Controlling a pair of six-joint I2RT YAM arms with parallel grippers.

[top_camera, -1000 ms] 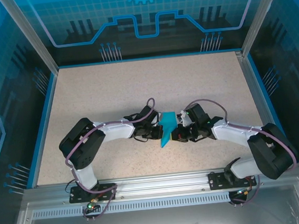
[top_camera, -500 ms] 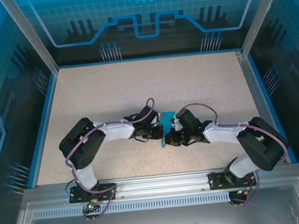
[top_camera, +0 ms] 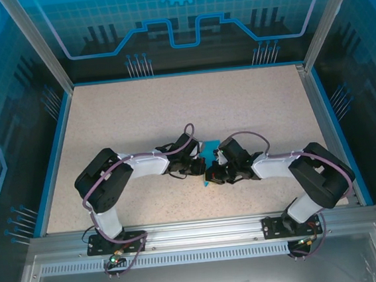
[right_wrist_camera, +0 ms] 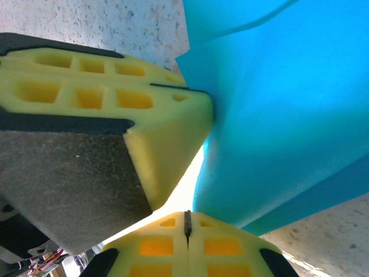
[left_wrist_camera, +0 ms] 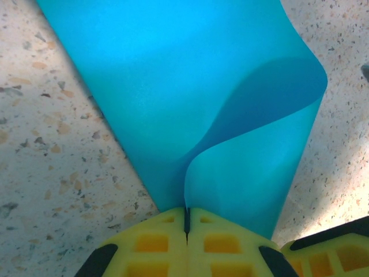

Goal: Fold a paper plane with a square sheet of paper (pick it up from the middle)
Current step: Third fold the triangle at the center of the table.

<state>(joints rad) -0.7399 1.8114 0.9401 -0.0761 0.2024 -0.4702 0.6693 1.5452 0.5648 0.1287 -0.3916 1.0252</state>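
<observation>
You pinch the square sheet of paper (top_camera: 208, 152) at centre frame in the top view. Left gripper (left_wrist_camera: 186, 218) clamps one edge and right gripper (right_wrist_camera: 187, 222) presses, shut, against the folded edge, probably steadying the curled flap for creasing.

Square sheet of paper (left_wrist_camera: 173, 86) plain cyan-blue — pads (left_wrist_camera: 153, 242) yellow — table (top_camera: 138, 112) beige, dark-speckled.

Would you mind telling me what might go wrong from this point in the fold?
Both grippers look shut, only the left one on the blue paper, with the left gripper and the right gripper almost touching. Pulling with the left gripper might tear the thin paper or slip it free. The paper bulges in a loose curl just beyond the left gripper, so flattening it now may set a crooked crease. Packed this tightly, the fingers could collide.
</observation>
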